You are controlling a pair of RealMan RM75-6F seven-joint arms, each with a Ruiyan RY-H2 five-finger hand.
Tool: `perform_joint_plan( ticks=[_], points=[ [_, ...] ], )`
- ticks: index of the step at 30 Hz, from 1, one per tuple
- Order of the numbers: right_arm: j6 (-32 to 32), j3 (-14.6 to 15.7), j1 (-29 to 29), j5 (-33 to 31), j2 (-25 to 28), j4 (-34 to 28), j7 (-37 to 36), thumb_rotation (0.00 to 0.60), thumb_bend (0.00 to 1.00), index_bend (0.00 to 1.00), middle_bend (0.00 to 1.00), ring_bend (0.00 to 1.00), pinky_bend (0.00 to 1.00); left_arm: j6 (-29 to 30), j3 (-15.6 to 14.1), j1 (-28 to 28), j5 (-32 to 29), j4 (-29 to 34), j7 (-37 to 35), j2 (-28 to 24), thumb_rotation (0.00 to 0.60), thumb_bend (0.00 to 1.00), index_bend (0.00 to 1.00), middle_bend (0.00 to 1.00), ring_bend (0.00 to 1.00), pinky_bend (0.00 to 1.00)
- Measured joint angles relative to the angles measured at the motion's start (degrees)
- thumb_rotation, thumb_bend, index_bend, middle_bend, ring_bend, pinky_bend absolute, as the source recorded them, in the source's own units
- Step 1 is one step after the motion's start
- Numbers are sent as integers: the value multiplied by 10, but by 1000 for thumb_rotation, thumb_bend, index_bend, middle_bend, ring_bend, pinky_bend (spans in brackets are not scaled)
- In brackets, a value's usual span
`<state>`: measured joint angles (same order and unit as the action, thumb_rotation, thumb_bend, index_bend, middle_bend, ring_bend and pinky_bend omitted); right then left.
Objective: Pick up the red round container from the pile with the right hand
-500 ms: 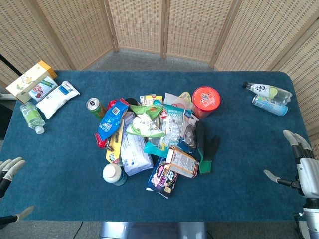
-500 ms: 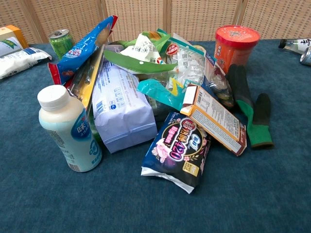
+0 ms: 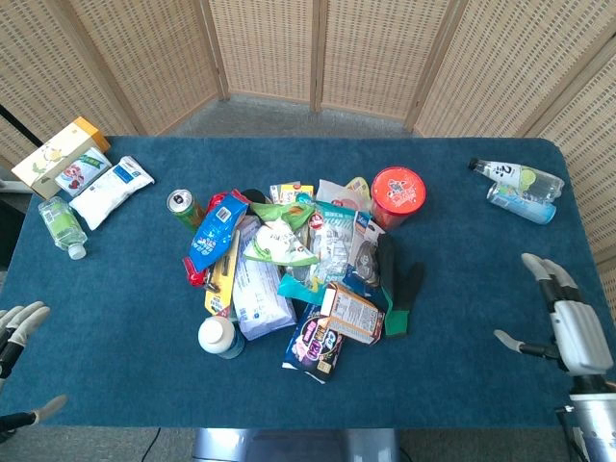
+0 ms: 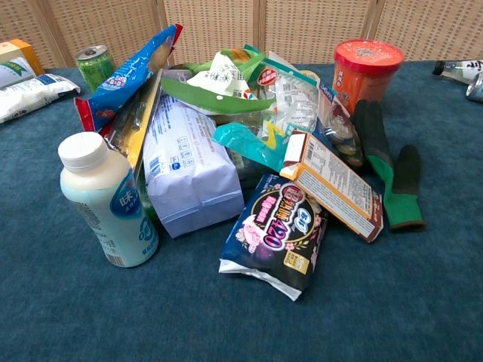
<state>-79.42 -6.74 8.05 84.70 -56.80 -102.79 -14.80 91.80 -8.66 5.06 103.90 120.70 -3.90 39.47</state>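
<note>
Right hand spread and empty at the table's near right edge, well apart from the red container upright at the pile's far right corner; risks tipping it or snagging the black glove just beside on approach.

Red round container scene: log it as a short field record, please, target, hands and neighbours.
target: red round container, upright at the pile's far right edge, untouched
right hand: right hand, fingers spread, holding nothing, near the table's right edge
left hand: left hand, empty, at the left edge
neighbours: black-and-green glove in front of the container
</note>
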Motion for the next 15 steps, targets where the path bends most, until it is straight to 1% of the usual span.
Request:
perform_joint_plan(
  ticks=[4, 7, 11, 12, 15],
  points=[
    [73, -17, 50, -18, 9, -1, -2, 600, 0, 0, 0, 0, 0, -7, 5, -4, -10, 2, 6, 4, 600, 0, 57, 0, 0, 0],
    [143, -38, 100, -49, 13, 6, 10, 600, 0, 0, 0, 0, 0, -9, 6, -6, -16, 3, 8, 5, 600, 0, 58, 0, 0, 0],
    [237, -67, 175, -117, 8, 25, 41, 600, 0, 0, 0, 0, 0, -13, 9, -7, -28, 2, 9, 6, 600, 0, 57, 0, 0, 0],
    [265, -74, 200, -142, 4, 36, 54, 600, 0, 0, 0, 0, 0, -14, 10, -8, -33, 2, 10, 7, 600, 0, 57, 0, 0, 0],
    [318, -90, 259, -200, -17, 75, 94, 600, 0, 0, 0, 0, 0, -21, 13, -11, -45, 0, 10, 8, 600, 0, 57, 0, 0, 0]
  ],
)
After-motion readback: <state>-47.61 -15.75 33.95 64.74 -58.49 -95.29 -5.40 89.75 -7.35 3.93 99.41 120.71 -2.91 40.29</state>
